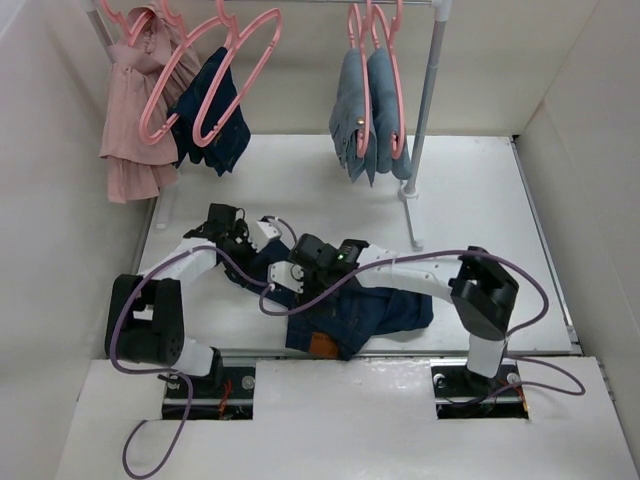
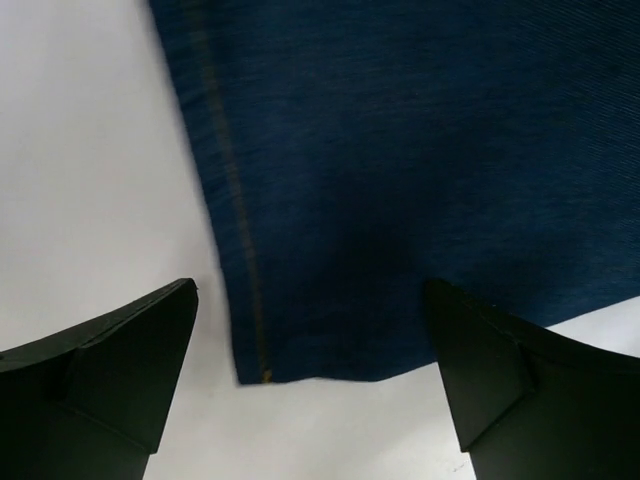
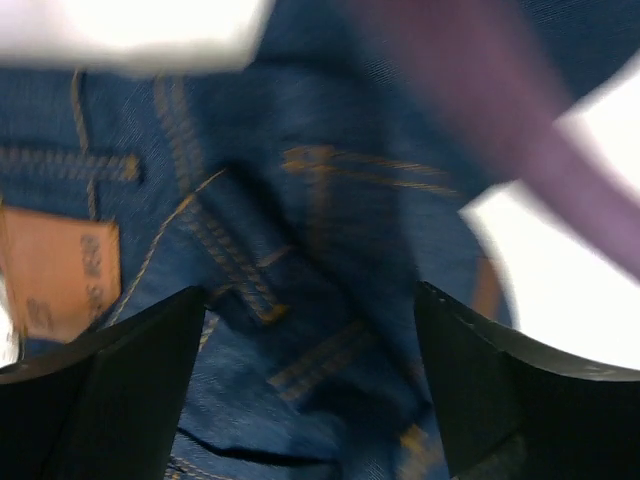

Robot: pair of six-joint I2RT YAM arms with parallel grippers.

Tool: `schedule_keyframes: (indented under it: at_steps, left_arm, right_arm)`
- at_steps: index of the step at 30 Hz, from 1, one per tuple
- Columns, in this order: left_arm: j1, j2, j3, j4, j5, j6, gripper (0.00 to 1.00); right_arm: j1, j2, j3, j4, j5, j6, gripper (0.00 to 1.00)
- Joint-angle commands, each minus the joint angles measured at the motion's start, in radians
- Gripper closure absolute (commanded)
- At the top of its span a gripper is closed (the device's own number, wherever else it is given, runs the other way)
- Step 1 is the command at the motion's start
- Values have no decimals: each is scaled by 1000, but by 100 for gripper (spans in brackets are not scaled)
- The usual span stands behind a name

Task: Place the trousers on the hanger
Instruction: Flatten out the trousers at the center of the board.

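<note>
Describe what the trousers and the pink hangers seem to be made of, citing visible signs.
Trousers: likely denim, matte dark blue; fine weave, tan stitching. Waistband patch: seemingly tan leather, stamped. Pink hangers: probably plastic; thin, smooth, uniformly coloured loops.

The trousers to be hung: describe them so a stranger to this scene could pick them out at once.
Start at the white table and look to the middle of its near edge. There lie the dark navy-blue denim trousers, crumpled in a heap. Unlike the smaller dark navy garment and the light-blue jeans hanging at the back, they carry a tan leather patch.
</note>
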Motion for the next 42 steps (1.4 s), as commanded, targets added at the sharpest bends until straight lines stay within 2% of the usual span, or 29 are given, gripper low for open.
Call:
schedule_keyframes:
  at_steps: [1,4,5,8,9,10,11,14,15,16,18,19,22,25,27,28,29,30,31,32,33,34,35,36,38,39,40,41,42]
  left_arm:
    - [-39,-34,-53,23,29,9,6]
    - [-50,-45,-75,23,29,9,18]
    - [-50,-45,-75,33,29,9,29]
    - [-50,-45,-104,67,9,20,51]
    - [-50,-45,-114,76,9,20,76]
    - [-50,-45,-115,87,-14,1,95]
    - [-50,-45,-115,113,-28,-20,100]
    - [-50,-56,-115,113,-49,-43,100]
    - [-50,-56,-115,113,-49,-43,100]
    - [-34,-70,-115,113,-58,-43,100]
    - [1,-96,-115,113,-86,-54,100]
    - [15,-105,-115,113,-98,-54,100]
    - [76,-132,-115,137,-175,-54,100]
    - [140,-143,-115,177,-274,-54,100]
    - [185,-154,-89,178,-302,-54,100]
    - [196,-163,-78,178,-317,-40,100]
    - [205,-163,-58,178,-328,-40,100]
    - [217,-163,-49,178,-339,-28,100]
    - [217,-163,-38,178,-351,-28,100]
    - [229,-163,-18,167,-351,-16,100]
    - [230,-172,-18,167,-351,-16,100]
    - [230,-172,-3,149,-351,-1,100]
    - [230,-172,11,100,-326,30,100]
    - [230,-172,25,58,-293,55,100]
    - [201,-163,36,-20,-208,93,100]
    - [176,-163,48,-61,-198,81,97]
    - [149,-140,48,-62,-198,63,86]
    - [85,-131,48,-62,-198,35,74]
    - [54,-120,48,-62,-198,8,54]
  right_arm:
    - [12,2,53,-128,-78,-63,12]
    - [21,-54,41,-164,-60,-74,10]
    - [32,-71,41,-164,-60,-83,6]
    - [43,-96,41,-176,-50,-83,5]
    - [53,-75,41,-176,-50,-83,5]
    - [53,-56,41,-176,-28,-83,5]
    - [67,-33,41,-176,24,-74,7]
    - [67,60,12,-130,89,-65,22]
    - [67,80,12,-130,89,-75,31]
    - [67,111,12,-130,89,-75,59]
    - [67,120,38,-130,98,-49,80]
    - [67,120,64,-141,98,-39,100]
    - [67,94,142,-126,120,47,100]
    - [44,39,271,-126,134,239,100]
    - [-8,-39,381,-113,123,478,100]
    - [-47,-82,382,-92,29,545,100]
    - [-150,-137,310,-52,-21,620,100]
    - [-208,-285,231,86,-55,791,100]
    - [-273,-373,133,174,-113,878,100]
    - [-411,-465,-79,259,-113,968,100]
    - [-487,-646,-179,379,-113,1054,100]
    - [-562,-732,-263,402,-103,1189,100]
    - [-701,-881,-382,367,-33,1246,100]
    - [-765,-883,-423,367,7,1289,100]
    - [-874,-1040,-474,208,119,1377,100]
    - [-963,-1074,-503,144,147,1402,100]
    - [-997,-1123,-517,55,160,1431,100]
    - [-1025,-1145,-531,25,160,1445,100]
    - [-1055,-1165,-543,7,160,1460,100]
